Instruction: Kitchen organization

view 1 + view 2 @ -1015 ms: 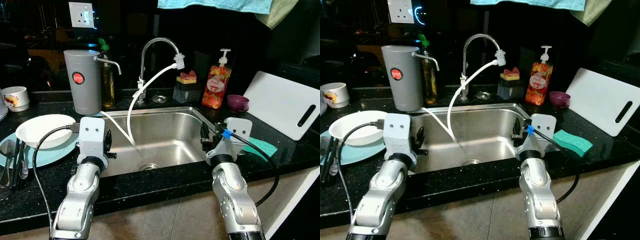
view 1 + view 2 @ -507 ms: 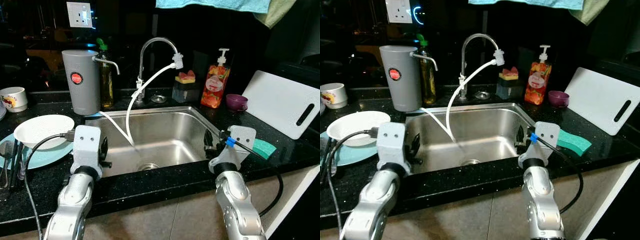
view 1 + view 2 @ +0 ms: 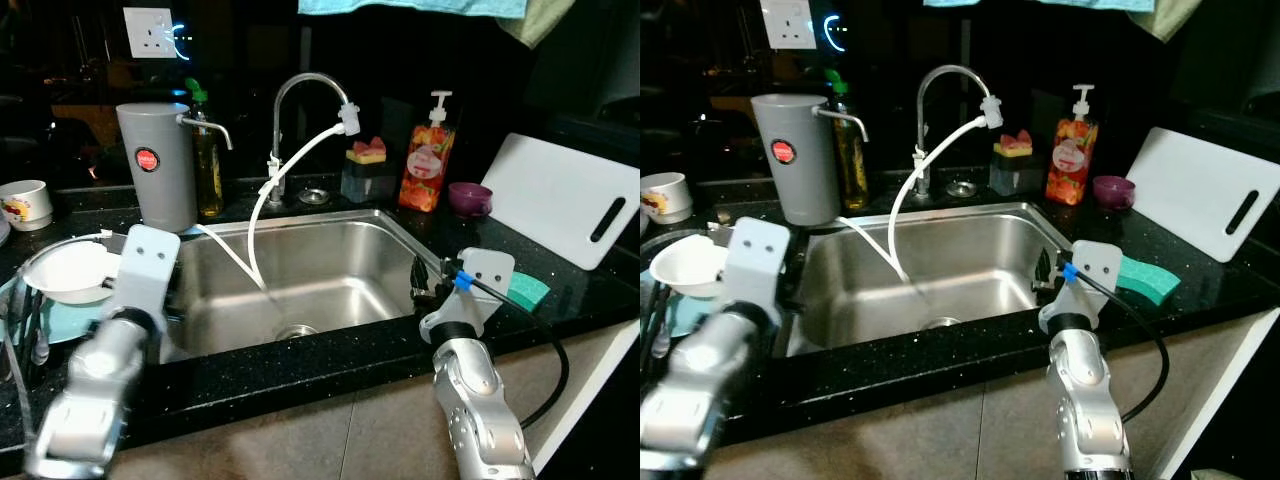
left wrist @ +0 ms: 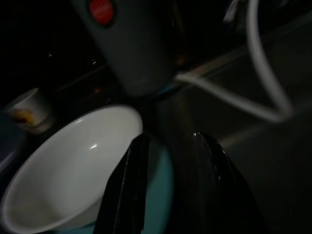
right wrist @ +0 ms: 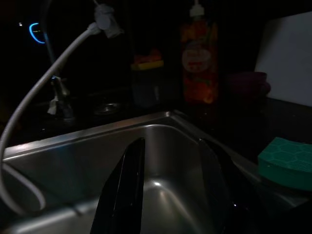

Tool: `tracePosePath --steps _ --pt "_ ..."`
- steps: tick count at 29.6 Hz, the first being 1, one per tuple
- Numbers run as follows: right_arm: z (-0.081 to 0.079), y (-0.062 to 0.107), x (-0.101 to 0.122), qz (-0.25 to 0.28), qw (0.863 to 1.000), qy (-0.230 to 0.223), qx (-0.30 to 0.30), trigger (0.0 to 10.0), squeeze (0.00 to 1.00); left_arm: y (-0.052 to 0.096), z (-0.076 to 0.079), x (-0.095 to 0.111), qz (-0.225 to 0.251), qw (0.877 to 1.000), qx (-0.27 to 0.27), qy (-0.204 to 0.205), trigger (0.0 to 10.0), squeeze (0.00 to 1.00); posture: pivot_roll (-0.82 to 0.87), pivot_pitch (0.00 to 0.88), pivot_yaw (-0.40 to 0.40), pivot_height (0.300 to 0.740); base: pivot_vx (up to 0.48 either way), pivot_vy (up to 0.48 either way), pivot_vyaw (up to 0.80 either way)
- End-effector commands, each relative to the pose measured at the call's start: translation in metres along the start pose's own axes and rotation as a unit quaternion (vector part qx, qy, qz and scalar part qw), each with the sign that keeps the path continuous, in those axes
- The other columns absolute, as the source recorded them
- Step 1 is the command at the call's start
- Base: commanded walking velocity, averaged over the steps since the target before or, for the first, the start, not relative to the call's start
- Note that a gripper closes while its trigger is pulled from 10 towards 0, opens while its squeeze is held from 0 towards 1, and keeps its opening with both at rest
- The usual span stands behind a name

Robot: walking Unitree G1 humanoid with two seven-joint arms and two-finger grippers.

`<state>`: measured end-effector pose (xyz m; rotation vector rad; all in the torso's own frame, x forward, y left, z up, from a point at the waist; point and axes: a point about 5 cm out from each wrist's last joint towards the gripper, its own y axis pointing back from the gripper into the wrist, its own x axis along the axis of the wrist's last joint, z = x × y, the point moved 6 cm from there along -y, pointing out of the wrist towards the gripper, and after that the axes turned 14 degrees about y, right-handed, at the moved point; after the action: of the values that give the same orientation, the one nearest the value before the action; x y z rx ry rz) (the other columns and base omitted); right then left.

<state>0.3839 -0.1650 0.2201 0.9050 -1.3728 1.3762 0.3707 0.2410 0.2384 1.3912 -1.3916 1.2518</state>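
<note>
A white bowl [image 3: 68, 272] sits on a teal plate [image 4: 162, 194] on the black counter left of the steel sink [image 3: 330, 265]. My left gripper [image 4: 173, 138] is open, just right of the bowl and plate, by the sink's left rim, with nothing between its fingers. My right gripper [image 5: 171, 142] is open over the sink's right rim and holds nothing. A green sponge [image 3: 527, 291] lies on the counter just right of it.
A grey dispenser [image 3: 155, 163], a mug [image 3: 24, 203] and utensils [image 3: 30, 325] stand around the bowl. A faucet [image 3: 298, 95] with a white hose [image 3: 262, 205] hangs into the sink. Behind are a soap bottle [image 3: 420, 166], a purple cup [image 3: 468, 198] and a white cutting board [image 3: 558, 195].
My left arm has swung left from the sink's front edge toward the bowl. The right arm has shifted slightly right along the sink rim. The camera has also drifted a little.
</note>
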Motion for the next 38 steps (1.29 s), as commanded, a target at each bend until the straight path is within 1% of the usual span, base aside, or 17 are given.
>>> tracePosePath --steps 1,3,4,5,8,10,13,14,15,16,20,24,25,26,29,32,38 --pt "0.001 0.0 -0.003 -0.005 1.0 -0.004 -0.005 10.0 0.0 -0.003 -0.006 -0.001 -0.013 1.0 -0.006 -0.012 10.0 0.0 0.17 0.03 -0.03 0.74 0.0 0.0 0.0" --pt "-0.003 0.001 -0.004 -0.007 1.0 -0.007 0.001 10.0 0.0 -0.008 -0.019 0.001 -0.032 0.998 -0.029 -0.047 10.0 0.0 0.17 0.037 -0.038 0.74 0.0 0.0 0.0" --pt "-0.009 0.003 -0.005 -0.01 1.0 -0.008 0.011 10.0 0.0 -0.012 -0.029 0.0 -0.055 0.994 -0.053 -0.073 10.0 0.0 0.17 0.045 -0.041 0.74 0.0 0.0 0.0" --pt "-0.009 0.003 -0.005 -0.01 1.0 -0.008 0.011 10.0 0.0 -0.012 -0.029 0.0 -0.055 0.994 -0.053 -0.073 10.0 0.0 0.17 0.045 -0.041 0.74 0.0 0.0 0.0" --pt "-0.013 0.003 -0.004 -0.01 1.0 -0.009 0.019 10.0 0.0 -0.014 -0.04 0.001 -0.075 0.989 -0.074 -0.101 10.0 0.0 0.17 0.055 -0.052 0.74 0.0 0.0 0.0" --pt "-0.015 0.003 -0.003 -0.009 1.0 -0.01 0.022 10.0 0.0 -0.017 -0.045 0.006 -0.083 0.988 -0.084 -0.102 10.0 0.0 0.17 0.055 -0.052 0.74 0.0 0.0 0.0" --pt "-0.015 0.0 0.0 -0.004 1.0 -0.011 0.022 10.0 0.0 -0.02 -0.043 0.01 -0.095 0.984 -0.119 -0.096 10.0 0.0 0.17 0.055 -0.049 0.74 0.0 0.0 0.0" --pt "-0.015 0.0 0.001 -0.003 1.0 -0.012 0.02 10.0 0.0 -0.021 -0.041 0.01 -0.098 0.982 -0.132 -0.093 10.0 0.25 0.17 0.052 -0.047 0.74 0.0 0.0 0.0" --pt "-0.015 0.0 0.001 -0.003 1.0 -0.012 0.02 10.0 0.0 -0.021 -0.041 0.01 -0.098 0.982 -0.132 -0.093 10.0 0.25 0.17 0.052 -0.047 0.74 0.0 0.0 0.0" --pt "-0.015 0.0 0.002 -0.001 1.0 -0.013 0.019 10.0 0.0 -0.022 -0.04 0.009 -0.103 0.979 -0.146 -0.1 10.0 1.0 0.17 0.052 -0.047 0.74 0.0 0.0 0.0" --pt "-0.015 0.0 0.003 -0.001 1.0 -0.014 0.018 10.0 0.0 -0.024 -0.042 0.009 -0.107 0.978 -0.148 -0.102 10.0 1.0 0.16 0.047 -0.04 0.74 0.0 0.0 0.0" --pt "-0.016 0.0 0.003 0.001 1.0 -0.015 0.017 10.0 0.0 -0.034 -0.048 0.003 -0.127 0.974 -0.14 -0.123 10.0 1.0 0.16 0.042 -0.038 0.74 0.0 0.0 0.0" --pt "-0.016 0.0 0.003 0.001 1.0 -0.015 0.016 10.0 0.0 -0.035 -0.049 0.001 -0.132 0.973 -0.14 -0.127 10.0 0.47 0.16 0.042 -0.038 0.74 0.0 0.0 0.0" --pt "-0.016 0.0 0.003 0.001 1.0 -0.015 0.016 10.0 0.0 -0.038 -0.052 -0.003 -0.14 0.972 -0.136 -0.133 10.0 0.0 0.16 0.035 -0.039 0.74 0.0 0.0 0.0" --pt "-0.016 -0.001 0.004 0.002 1.0 -0.015 0.016 10.0 0.0 -0.042 -0.054 -0.009 -0.151 0.969 -0.137 -0.142 10.0 0.0 0.16 0.031 -0.039 0.74 0.0 0.0 0.0" --pt "-0.016 -0.003 0.007 0.008 1.0 -0.016 0.014 10.0 0.0 -0.05 -0.052 -0.018 -0.171 0.965 -0.145 -0.136 10.0 0.0 0.15 0.025 -0.033 0.74 0.0 0.0 0.0" --pt "-0.013 -0.003 0.008 0.01 1.0 -0.015 0.008 10.0 0.0 -0.051 -0.052 -0.034 -0.195 0.957 -0.159 -0.142 10.0 0.0 0.14 0.017 -0.026 0.74 0.0 0.0 0.0"
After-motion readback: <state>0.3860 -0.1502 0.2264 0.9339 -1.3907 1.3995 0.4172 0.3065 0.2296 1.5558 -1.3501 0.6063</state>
